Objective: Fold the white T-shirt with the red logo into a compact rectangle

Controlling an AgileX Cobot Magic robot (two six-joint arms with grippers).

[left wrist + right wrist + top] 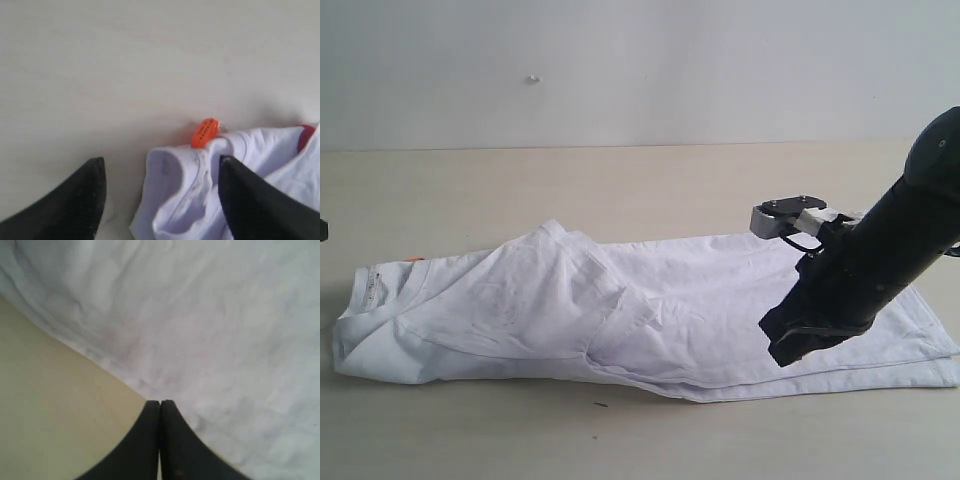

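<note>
The white T-shirt [620, 310] lies folded into a long wrinkled band across the table. Its small orange tag [415, 259] shows at the left end. In the left wrist view my left gripper [161, 160] is open just above the ribbed neck of the shirt [180, 200], next to the orange tag [204, 133]. Only a red sliver of the logo [306, 137] peeks out of a fold. My right gripper [782, 345] hovers over the right part of the shirt. Its jaws [160, 403] are shut at the shirt's [210, 330] edge, with no cloth visible between them.
The beige table [620, 180] runs back to a pale wall behind the shirt. Bare tabletop [125, 60] lies beyond the collar, and more bare tabletop [50, 415] lies beside the hem. A small dark speck [601, 404] sits in front of the shirt.
</note>
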